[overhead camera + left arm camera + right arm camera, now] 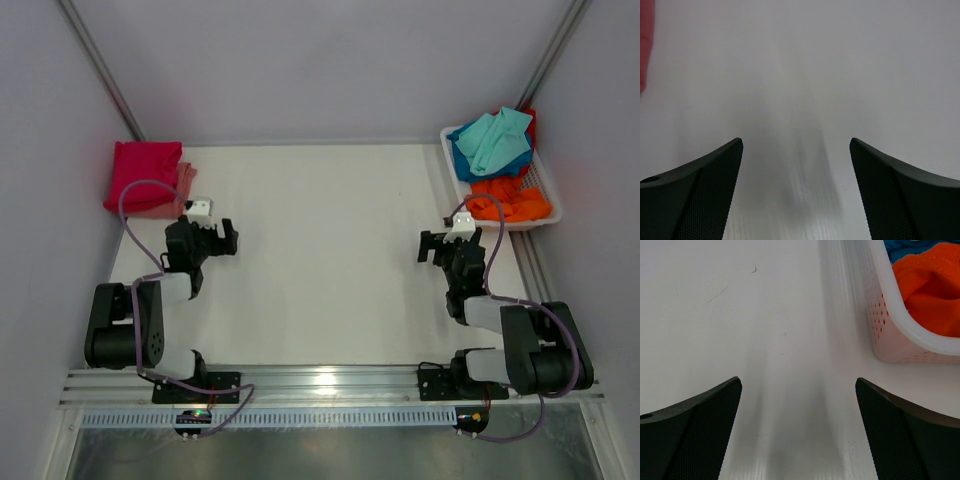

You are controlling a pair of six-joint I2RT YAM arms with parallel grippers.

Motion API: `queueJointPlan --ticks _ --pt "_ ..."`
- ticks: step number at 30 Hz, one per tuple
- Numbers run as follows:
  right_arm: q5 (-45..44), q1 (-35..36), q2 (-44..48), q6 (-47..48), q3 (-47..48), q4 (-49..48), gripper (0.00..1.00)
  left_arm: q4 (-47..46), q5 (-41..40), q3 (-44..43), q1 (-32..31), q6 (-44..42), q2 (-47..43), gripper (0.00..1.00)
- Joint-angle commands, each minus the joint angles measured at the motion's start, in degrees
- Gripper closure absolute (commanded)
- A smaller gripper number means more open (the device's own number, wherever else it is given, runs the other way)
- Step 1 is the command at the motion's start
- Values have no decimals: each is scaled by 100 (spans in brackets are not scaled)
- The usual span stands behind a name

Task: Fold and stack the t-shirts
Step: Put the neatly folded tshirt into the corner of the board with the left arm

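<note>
Cloth is lying in two places on the white table [320,200]. A folded crimson t-shirt [145,172] is sitting in the far left corner on top of a salmon pink t-shirt [187,183], whose edge is peeking out on the right. A white plastic basket [541,180] at the far right edge is holding a loose heap: a teal t-shirt [495,140] is lying on top, a blue t-shirt [462,160] is showing beneath it, and an orange t-shirt [510,198] is filling the near end. Only the overhead view is taking in both piles at once. The left wrist view is catching just a red-pink sliver of cloth [645,45] at its left edge. The right wrist view is showing the basket's perforated wall [890,315] close up, with the orange cloth [935,290] lying inside the rim. Both arms are sitting folded, elbows low beside their bases and wrists angled down at the table. The left tool [226,240] is hovering near the crimson stack, released, with its fingers [700,190] spread wide over bare table. The right tool [432,247] is hovering just short of the basket, likewise released and gripping nothing.
</note>
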State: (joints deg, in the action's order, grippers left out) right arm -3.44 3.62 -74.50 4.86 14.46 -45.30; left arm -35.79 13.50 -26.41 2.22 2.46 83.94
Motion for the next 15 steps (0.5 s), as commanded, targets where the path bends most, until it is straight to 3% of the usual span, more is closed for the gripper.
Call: queueJointPlan --ticks 1,3,4,6,8,10,11,15 --pt "-210 -10 -2 41 -381 -1541 1 -551 -136 75 -20 -79 -62 11" --pt "139 -10 -414 163 -1019 -3327 1 -866 -486 267 -20 8 -141 11" --pt "255 -10 -460 277 -1181 -3763 1 -1477 -541 590 -20 105 -159 10" --pt "485 -10 -206 296 -1148 -3206 1 -2165 -567 943 -28 106 -19 8" --pt "415 -10 -415 243 -1086 -3422 1 -2886 -611 1174 -72 88 227 6" --pt "415 -10 -294 252 -1068 -3188 1 -2329 -681 1043 -81 71 35 5" --pt "423 -10 -293 243 -1059 -3126 1 -2675 -682 1094 -81 105 122 3" --pt "423 -28 -277 243 -989 -3021 0 -2581 -673 1059 -90 105 122 1"
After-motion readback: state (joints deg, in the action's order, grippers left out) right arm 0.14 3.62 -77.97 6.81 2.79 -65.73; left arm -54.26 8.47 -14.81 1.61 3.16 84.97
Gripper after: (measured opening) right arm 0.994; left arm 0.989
